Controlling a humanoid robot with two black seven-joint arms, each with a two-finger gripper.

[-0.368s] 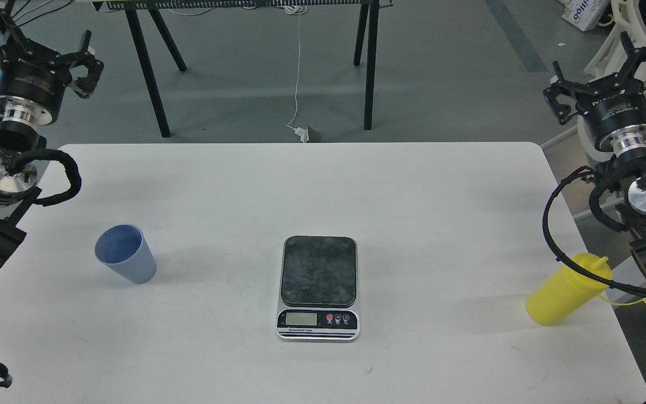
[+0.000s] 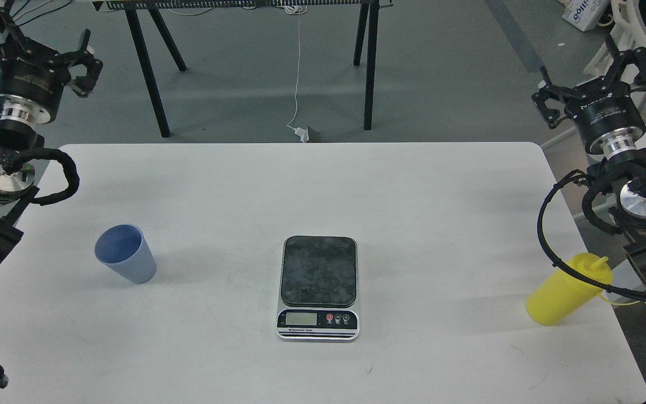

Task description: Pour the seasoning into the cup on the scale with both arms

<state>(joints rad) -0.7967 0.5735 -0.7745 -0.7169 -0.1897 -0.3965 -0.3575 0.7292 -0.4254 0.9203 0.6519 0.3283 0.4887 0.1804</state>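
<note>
Yellow seasoning (image 2: 567,290) well below right hand (image 2: 595,84)

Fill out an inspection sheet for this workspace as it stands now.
Surface: white table, scuffed.
Job's things: blue cup upright at left, apart from the scale; the platform is bare. Yellow bottle stands at right edge.
Clutter: nothing seen.
Grippers: left gripper and right gripper raised off the table's sides, both open, holding nothing.
Cables: a black cable crosses in front of the bottle; a white cord hangs to the floor.
Surroundings: grey floor, black-legged bench behind.
</note>
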